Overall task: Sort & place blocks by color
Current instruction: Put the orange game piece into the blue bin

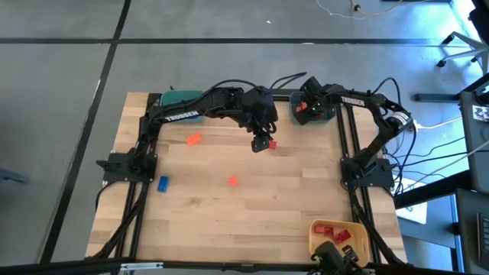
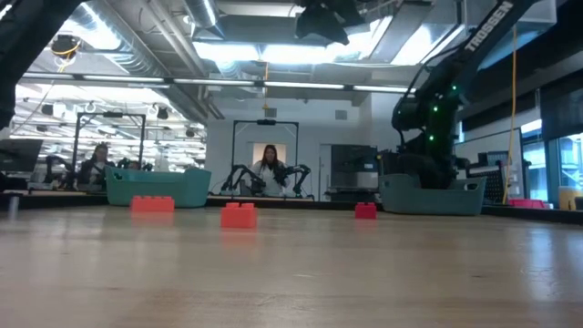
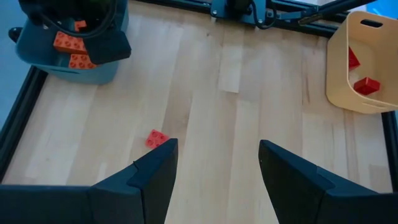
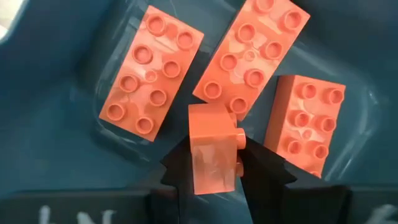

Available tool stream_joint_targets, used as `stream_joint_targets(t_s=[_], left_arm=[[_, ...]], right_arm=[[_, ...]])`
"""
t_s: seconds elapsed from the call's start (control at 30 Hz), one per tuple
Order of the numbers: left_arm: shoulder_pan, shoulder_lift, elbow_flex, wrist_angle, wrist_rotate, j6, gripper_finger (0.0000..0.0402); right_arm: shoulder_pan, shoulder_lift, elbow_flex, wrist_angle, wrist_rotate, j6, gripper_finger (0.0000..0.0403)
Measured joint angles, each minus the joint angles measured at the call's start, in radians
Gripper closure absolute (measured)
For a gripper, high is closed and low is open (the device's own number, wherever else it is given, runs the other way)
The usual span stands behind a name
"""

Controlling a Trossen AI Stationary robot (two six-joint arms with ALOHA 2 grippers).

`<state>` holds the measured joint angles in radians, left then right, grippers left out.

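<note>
My right gripper [image 4: 214, 158] reaches down into the grey-blue bin [image 1: 325, 114] and is letting go of a small orange block [image 4: 212, 146]. Three orange blocks [image 4: 149, 68] lie flat on the bin's floor under it. My left gripper [image 3: 217, 149] hangs open above the table's middle [image 1: 262, 142], with a red block [image 3: 157, 138] on the wood just beside its fingers. On the table also lie two orange blocks [image 1: 194, 139] [image 1: 233, 181] and a blue block [image 1: 163, 183]. My right gripper is opening, with the small orange block still between its two fingers. The fingers point down into the bin from above. The block is turned on its side, its studs [image 4: 236, 134] facing sideways, above the blocks on the bin's floor.
A teal bin [image 1: 179, 98] stands at the far left and a yellow bin [image 1: 315, 238] with red blocks at the near right corner. Dark frame rails run along both table sides. Bare wood lies open across the table's near half.
</note>
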<state>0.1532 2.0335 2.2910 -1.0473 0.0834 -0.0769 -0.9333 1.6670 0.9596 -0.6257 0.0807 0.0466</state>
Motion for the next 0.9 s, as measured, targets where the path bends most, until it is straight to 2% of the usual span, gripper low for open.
stream_joint_targets(t_s=[0.33,0.53,0.7,0.9], left_arm=[[-0.003,0.0,0.0,0.0,0.0,0.0,0.0185],[-0.003,0.0,0.0,0.0,0.0,0.0,0.0185],[-0.006,0.0,0.0,0.0,0.013,0.0,0.0185],[-0.017,0.0,0.0,0.0,0.013,0.0,0.0185]], right_arm=[[0.0,0.004,0.013,-0.01,0.003,0.012,0.0286],[0.0,0.003,0.105,-0.144,-0.018,0.092,0.0285],[0.0,0.003,0.178,-0.258,-0.048,0.062,0.0284],[0.0,0.002,0.194,-0.25,-0.049,0.002,0.0284]])
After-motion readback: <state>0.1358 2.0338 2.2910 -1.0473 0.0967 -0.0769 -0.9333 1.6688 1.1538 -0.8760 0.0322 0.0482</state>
